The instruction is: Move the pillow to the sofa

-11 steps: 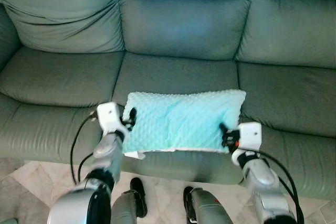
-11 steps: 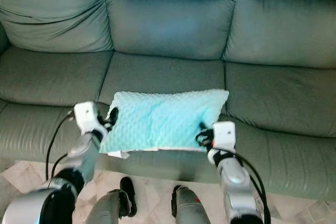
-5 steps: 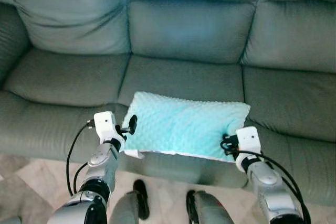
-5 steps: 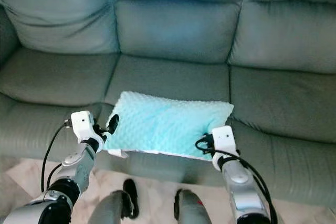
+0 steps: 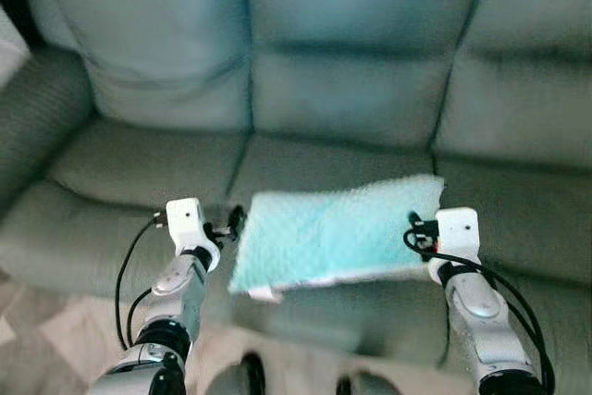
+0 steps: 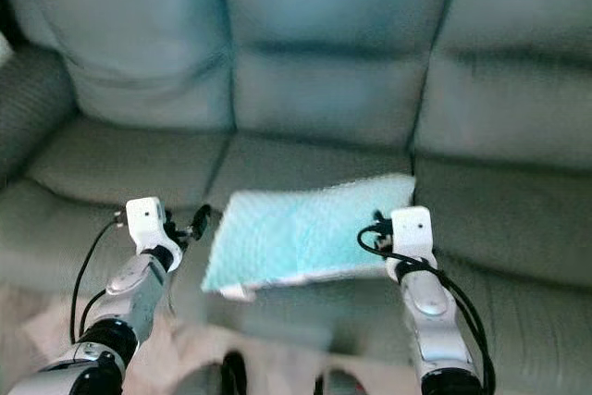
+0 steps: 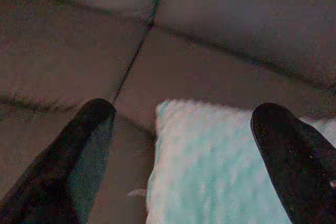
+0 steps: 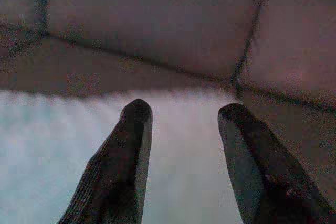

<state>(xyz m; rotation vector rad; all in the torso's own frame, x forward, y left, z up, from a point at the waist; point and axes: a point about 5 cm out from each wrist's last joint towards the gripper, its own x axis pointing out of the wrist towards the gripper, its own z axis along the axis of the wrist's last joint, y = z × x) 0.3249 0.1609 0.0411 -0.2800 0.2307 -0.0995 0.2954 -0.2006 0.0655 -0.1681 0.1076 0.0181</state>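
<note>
A light turquoise dimpled pillow [image 5: 338, 233] lies on the middle seat cushion of the grey-green sofa [image 5: 139, 159]. Its near left corner hangs a little over the seat's front edge. My left gripper [image 5: 236, 221] is open just off the pillow's left edge. In the left wrist view the left gripper [image 7: 184, 114] has its fingers spread wide, with the pillow [image 7: 210, 177] lying beyond them. My right gripper [image 5: 413, 228] is open at the pillow's right edge. In the right wrist view the right gripper [image 8: 185, 111] has its fingers parted over the pillow [image 8: 52, 145].
The sofa's back cushions [image 5: 361, 16] rise behind the pillow, and a padded armrest [image 5: 37, 117] stands at the far left. Pale floor [image 5: 55, 349] shows below the seat front, with my own legs [image 5: 245, 381] at the bottom edge. The eye views are blurred.
The head views have shifted and blurred, so the camera has moved. The pillow stays on the seat. My left gripper, which touched the pillow's left edge, now stands a little clear of it.
</note>
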